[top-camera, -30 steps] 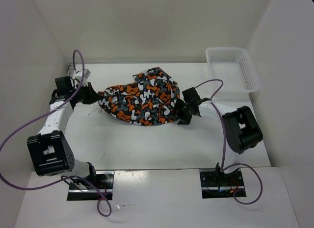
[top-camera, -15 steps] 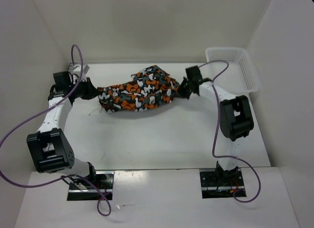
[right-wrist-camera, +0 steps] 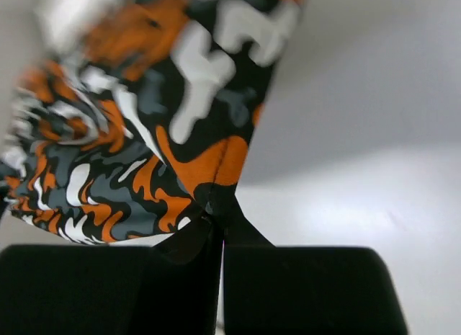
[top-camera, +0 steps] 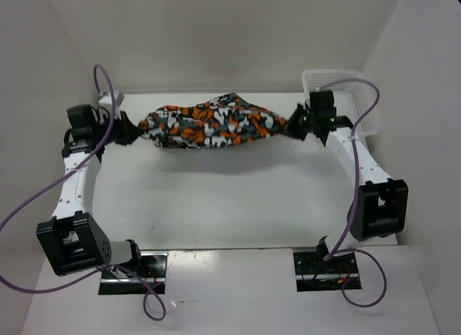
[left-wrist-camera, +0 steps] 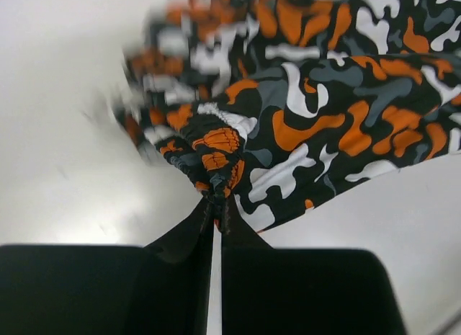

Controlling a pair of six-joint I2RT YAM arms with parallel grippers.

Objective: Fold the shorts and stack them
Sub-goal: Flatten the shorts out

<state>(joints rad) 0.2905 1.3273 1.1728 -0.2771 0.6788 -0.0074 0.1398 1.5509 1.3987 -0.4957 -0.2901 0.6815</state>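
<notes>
Camouflage-print fabric, the shorts (top-camera: 212, 124), stretches over the far table (top-camera: 216, 198) between left gripper (top-camera: 135, 132) and right gripper (top-camera: 294, 124), near a white basket (top-camera: 338, 74). Only the left wrist view shows its fingers (left-wrist-camera: 180, 238) pinching a bunched edge. Only the right wrist view shows its fingers (right-wrist-camera: 184, 245) clamping a corner.

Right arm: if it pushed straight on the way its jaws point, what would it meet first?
The shorts; its jaws are shut on one end. Beyond the cloth, probably the left arm.

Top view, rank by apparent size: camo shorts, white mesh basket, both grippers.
1. Orange, white, black and grey-teal camouflage fabric shorts.
2. White plastic mesh basket, partly hidden by the right arm.
3. Left gripper and right gripper: alike, not ranked.
</notes>
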